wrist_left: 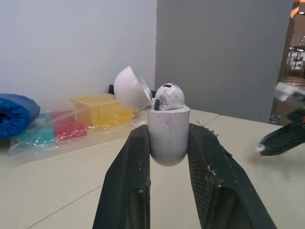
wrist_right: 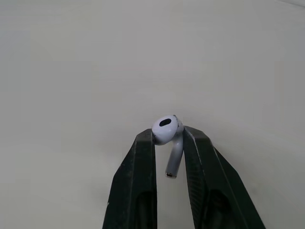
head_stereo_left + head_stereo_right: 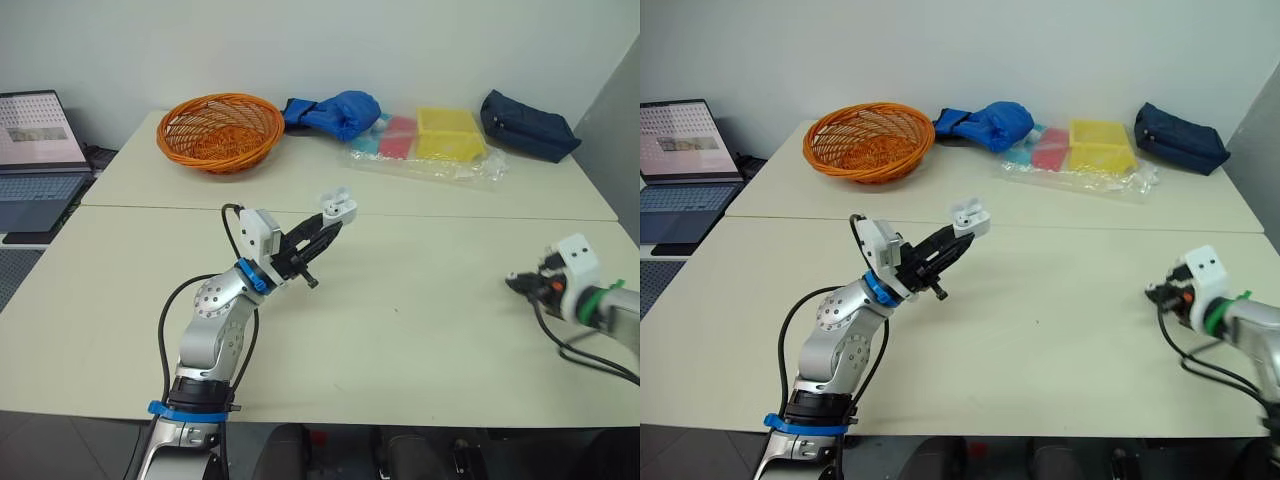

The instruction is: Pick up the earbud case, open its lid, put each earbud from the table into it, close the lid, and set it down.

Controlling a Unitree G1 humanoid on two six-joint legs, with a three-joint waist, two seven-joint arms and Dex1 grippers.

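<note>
My left gripper (image 3: pixel 331 222) is raised above the middle of the table, shut on the white earbud case (image 1: pixel 168 133). The case lid (image 1: pixel 132 88) stands open, tipped back. One white earbud (image 1: pixel 167 97) sits in the case, its head sticking out of the top. At the right side of the table my right gripper (image 3: pixel 514 282) is low over the tabletop. In the right wrist view its fingers (image 2: pixel 140 167) are shut on a second white earbud (image 2: pixel 168 135), stem pointing down between them.
An orange wicker basket (image 3: pixel 220 130) stands at the back left. A blue cloth bundle (image 3: pixel 335 112), a plastic bag with coloured boxes (image 3: pixel 430 140) and a dark blue pouch (image 3: pixel 527 125) line the back edge. A laptop (image 3: pixel 35 150) sits off the table's left.
</note>
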